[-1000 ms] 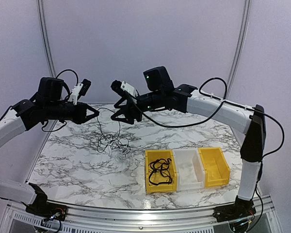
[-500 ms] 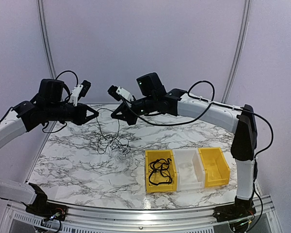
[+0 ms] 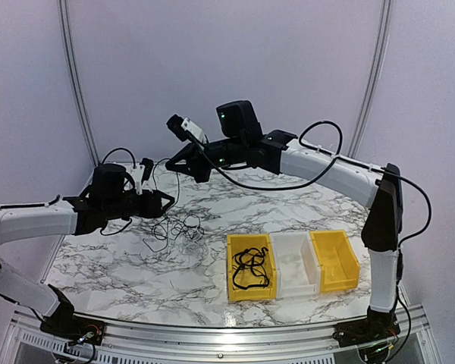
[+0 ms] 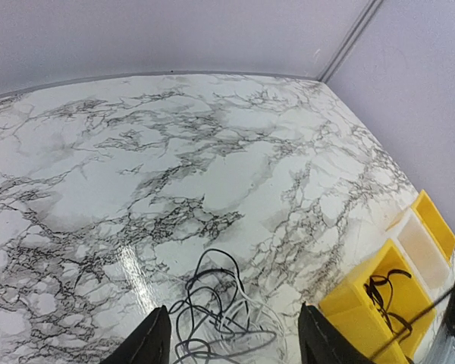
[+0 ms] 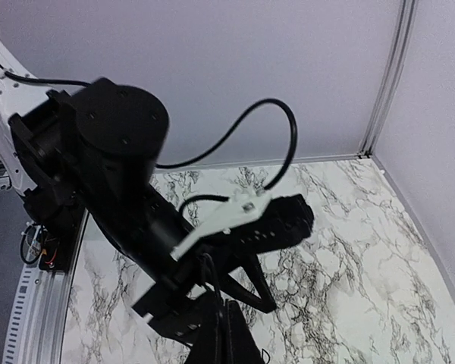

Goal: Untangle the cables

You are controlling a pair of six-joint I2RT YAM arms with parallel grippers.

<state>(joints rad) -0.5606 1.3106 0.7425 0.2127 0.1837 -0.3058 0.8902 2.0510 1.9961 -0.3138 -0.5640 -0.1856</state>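
Cables (image 4: pixel 216 315) tangled on marble table (image 4: pixel 212 152); only the left wrist view shows them close.
Left gripper (image 4: pixel 231 345) gapes wide; right gripper (image 5: pixel 221 341) looks pressed together, any grip unclear.

Top camera overlooks the table (image 3: pixel 114 262) (both wrist cameras, closer, share it).

arms (image 3: pixel 326 163): white links, black joints | black looping wires (image 3: pixel 330 125) | green light (image 3: pixel 222 115) | white camera mounts (image 3: pixel 193 130)
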